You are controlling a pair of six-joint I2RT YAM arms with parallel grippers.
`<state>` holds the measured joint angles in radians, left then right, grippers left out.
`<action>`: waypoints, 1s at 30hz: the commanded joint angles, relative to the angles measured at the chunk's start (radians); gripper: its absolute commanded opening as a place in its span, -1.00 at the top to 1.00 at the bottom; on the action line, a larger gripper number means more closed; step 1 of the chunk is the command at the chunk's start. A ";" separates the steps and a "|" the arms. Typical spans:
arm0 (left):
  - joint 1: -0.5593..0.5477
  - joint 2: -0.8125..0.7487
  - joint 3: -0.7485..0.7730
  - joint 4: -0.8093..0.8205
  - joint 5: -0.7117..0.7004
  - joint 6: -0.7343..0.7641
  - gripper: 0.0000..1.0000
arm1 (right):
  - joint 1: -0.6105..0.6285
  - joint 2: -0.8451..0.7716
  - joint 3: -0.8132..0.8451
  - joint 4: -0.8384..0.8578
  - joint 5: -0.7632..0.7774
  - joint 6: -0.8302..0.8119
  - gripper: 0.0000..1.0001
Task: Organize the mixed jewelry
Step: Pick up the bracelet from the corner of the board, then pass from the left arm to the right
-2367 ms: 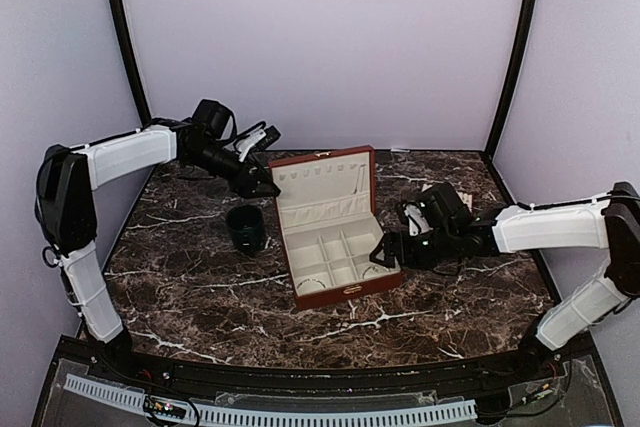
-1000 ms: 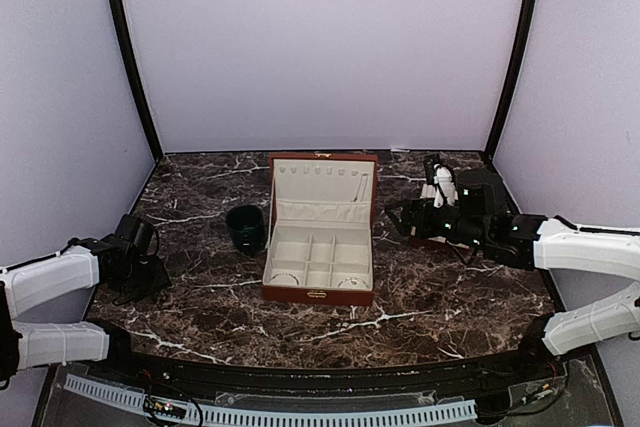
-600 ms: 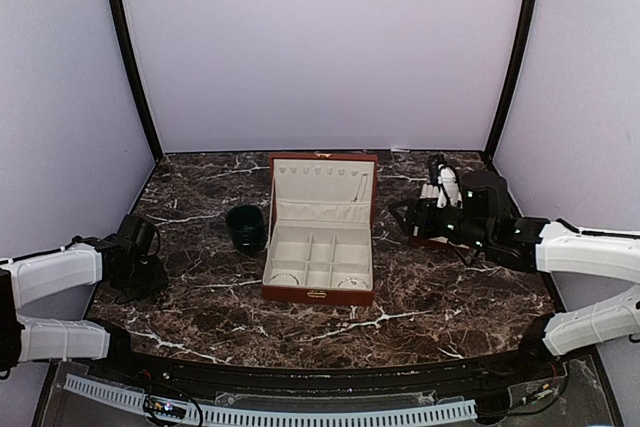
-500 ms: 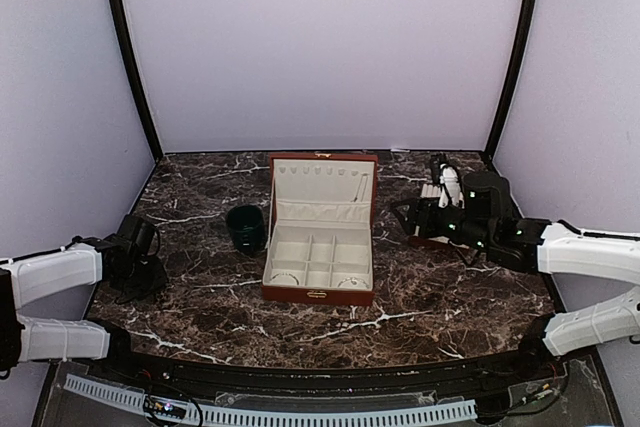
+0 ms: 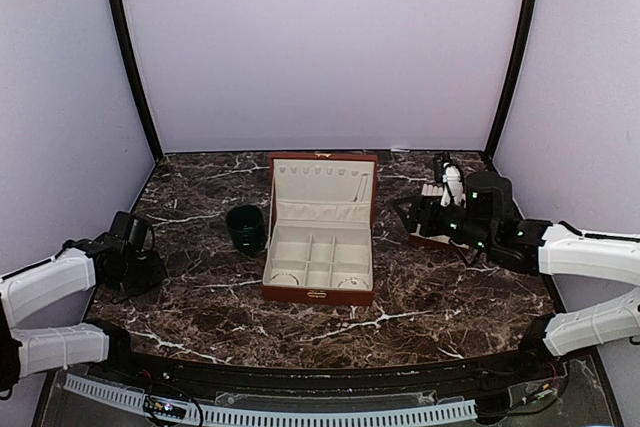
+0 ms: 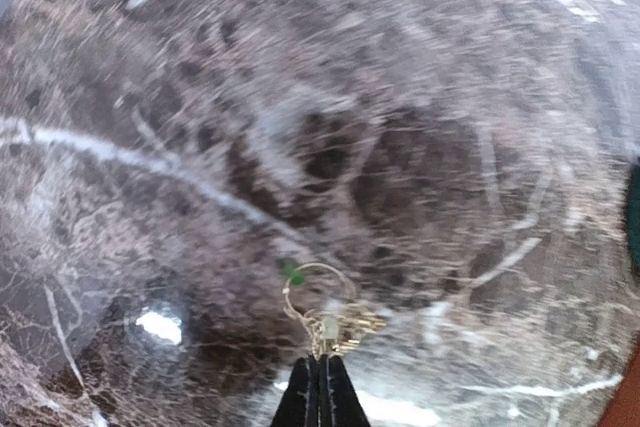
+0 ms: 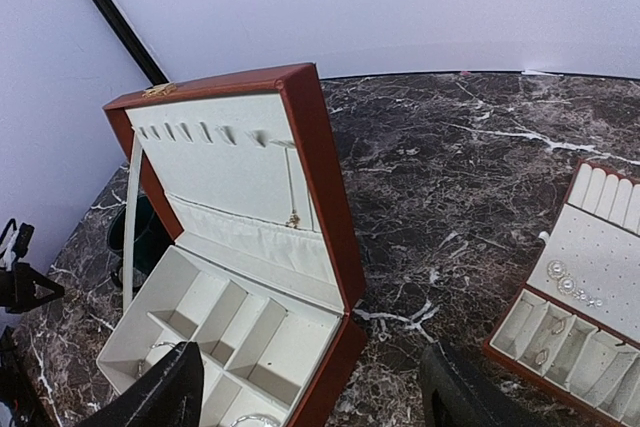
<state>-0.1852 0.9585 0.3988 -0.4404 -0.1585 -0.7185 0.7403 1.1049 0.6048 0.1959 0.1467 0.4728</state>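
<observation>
One piece of the mixed jewelry, a thin wire earring (image 6: 318, 299) with a green bead, shows against the dark marble table (image 6: 430, 117) right at the tip of the left gripper (image 6: 320, 392). Its jaws are pressed together on the piece's near end. That view is blurred, so we cannot tell whether the earring rests on the table or hangs clear. This gripper sits at the table's 9 o'clock edge.

At the centre stands the open red-brown jewelry box (image 5: 318, 295). We see pale loops (image 5: 285, 278) in its front compartments and a fine chain (image 7: 292, 192) hanging inside the lid. A dark green cup (image 5: 245, 228) stands just beside the box at its 9 o'clock.

At the box's 3 o'clock lies the cream slotted tray (image 7: 600, 247), with small studs (image 7: 558, 272) on it. The right gripper (image 7: 318, 392) hovers near the tray, its jaws wide apart and holding nothing.
</observation>
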 commanded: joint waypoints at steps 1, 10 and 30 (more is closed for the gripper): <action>0.006 -0.098 0.046 0.031 0.122 0.092 1.00 | -0.005 0.020 0.026 0.048 0.014 0.007 -0.48; 0.004 -0.169 0.170 0.060 0.411 0.256 1.00 | -0.003 0.106 0.091 0.109 -0.231 0.006 -0.44; -0.343 0.245 0.677 0.215 1.044 0.475 1.00 | 0.170 0.335 0.321 0.263 -0.541 -0.067 -0.27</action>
<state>-0.4767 1.1336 0.9947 -0.2897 0.7597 -0.2874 0.8749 1.4044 0.8700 0.3710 -0.3286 0.4309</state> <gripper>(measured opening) 0.005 0.650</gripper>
